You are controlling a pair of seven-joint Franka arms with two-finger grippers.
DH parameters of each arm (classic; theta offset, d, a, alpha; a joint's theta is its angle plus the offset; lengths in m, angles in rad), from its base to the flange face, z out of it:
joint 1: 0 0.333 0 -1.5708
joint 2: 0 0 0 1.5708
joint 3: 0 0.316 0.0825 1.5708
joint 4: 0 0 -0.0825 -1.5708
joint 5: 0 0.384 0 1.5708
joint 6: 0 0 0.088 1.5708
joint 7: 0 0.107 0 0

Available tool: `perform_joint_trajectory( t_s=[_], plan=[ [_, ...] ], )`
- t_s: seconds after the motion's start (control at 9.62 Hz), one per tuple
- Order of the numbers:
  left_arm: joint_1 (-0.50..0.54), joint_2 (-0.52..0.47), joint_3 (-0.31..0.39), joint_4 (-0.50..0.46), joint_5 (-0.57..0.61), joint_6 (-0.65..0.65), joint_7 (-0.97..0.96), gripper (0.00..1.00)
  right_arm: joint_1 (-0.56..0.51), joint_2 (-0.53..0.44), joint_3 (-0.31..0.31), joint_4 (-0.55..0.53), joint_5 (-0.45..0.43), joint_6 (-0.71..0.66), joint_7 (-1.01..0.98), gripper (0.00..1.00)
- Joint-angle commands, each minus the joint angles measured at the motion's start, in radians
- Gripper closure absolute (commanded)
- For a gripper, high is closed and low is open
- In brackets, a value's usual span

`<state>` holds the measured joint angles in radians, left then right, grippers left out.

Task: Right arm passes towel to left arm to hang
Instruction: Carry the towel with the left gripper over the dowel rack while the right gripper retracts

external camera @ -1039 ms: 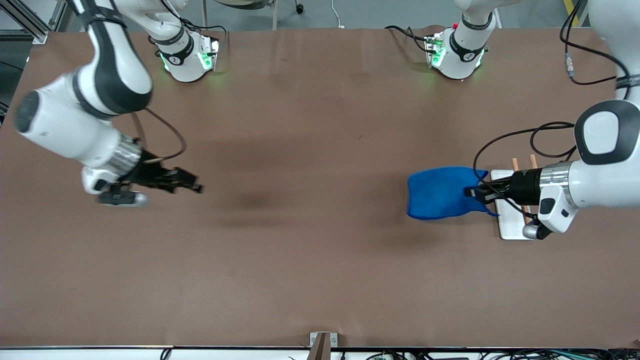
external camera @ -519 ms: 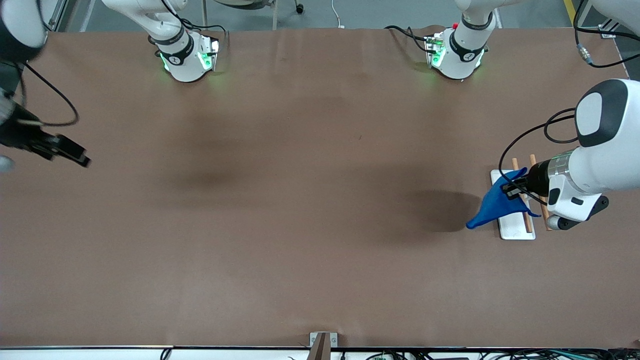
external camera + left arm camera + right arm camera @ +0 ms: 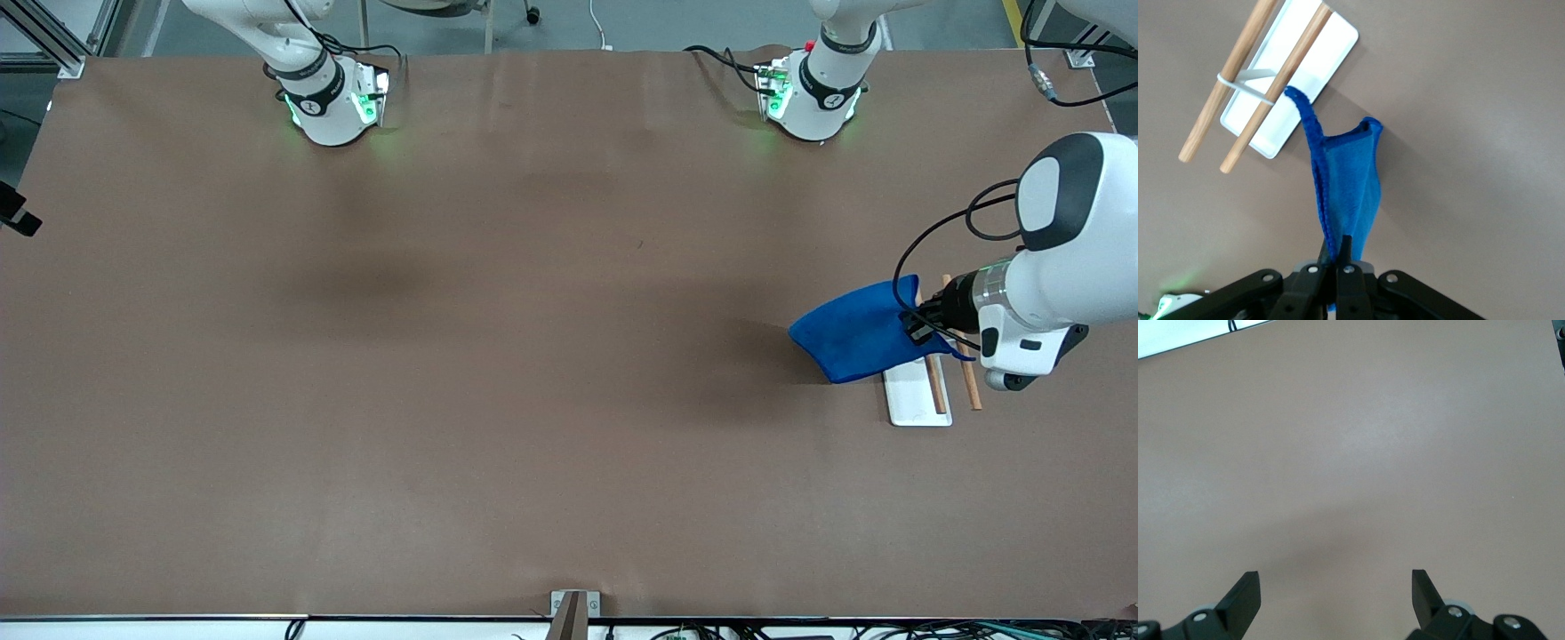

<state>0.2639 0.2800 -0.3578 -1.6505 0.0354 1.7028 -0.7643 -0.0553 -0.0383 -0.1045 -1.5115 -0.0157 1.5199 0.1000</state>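
The bright blue towel [image 3: 858, 336] hangs from my left gripper [image 3: 916, 325], which is shut on one edge of it, in the air over the rack at the left arm's end of the table. In the left wrist view the towel [image 3: 1345, 193] droops from my shut left gripper [image 3: 1337, 248] toward the rack [image 3: 1288, 73]. The rack is a white base [image 3: 911, 400] with two wooden rods [image 3: 969, 382]. My right gripper [image 3: 1335, 588] is open and empty over bare table; only its tip [image 3: 20, 218] shows at the front view's edge, at the right arm's end.
The two arm bases [image 3: 329, 98] [image 3: 809, 93] stand along the table's edge farthest from the front camera. A small metal bracket [image 3: 571, 604] sits at the table's nearest edge. The brown tabletop [image 3: 533, 356] carries nothing else.
My right arm has drawn back to the table's end, almost out of the front view. My left gripper carried the towel to the rack, and the cloth has swung and spread out beside it.
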Motion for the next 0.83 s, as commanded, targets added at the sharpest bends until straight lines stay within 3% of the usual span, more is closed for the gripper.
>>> perform_joint_trajectory(
  t_s=[0.0, 0.73],
  plan=[
    [0.04, -0.015, -0.003, -0.054, 0.064, 0.017, 0.093, 0.99, 0.014, 0.023, 0.008, 0.02, -0.02, -0.053, -0.026, 0.0],
    [0.165, -0.002, 0.007, -0.02, 0.144, 0.026, 0.529, 0.99, 0.002, 0.028, 0.005, 0.057, -0.027, -0.037, -0.046, 0.0]
  ],
)
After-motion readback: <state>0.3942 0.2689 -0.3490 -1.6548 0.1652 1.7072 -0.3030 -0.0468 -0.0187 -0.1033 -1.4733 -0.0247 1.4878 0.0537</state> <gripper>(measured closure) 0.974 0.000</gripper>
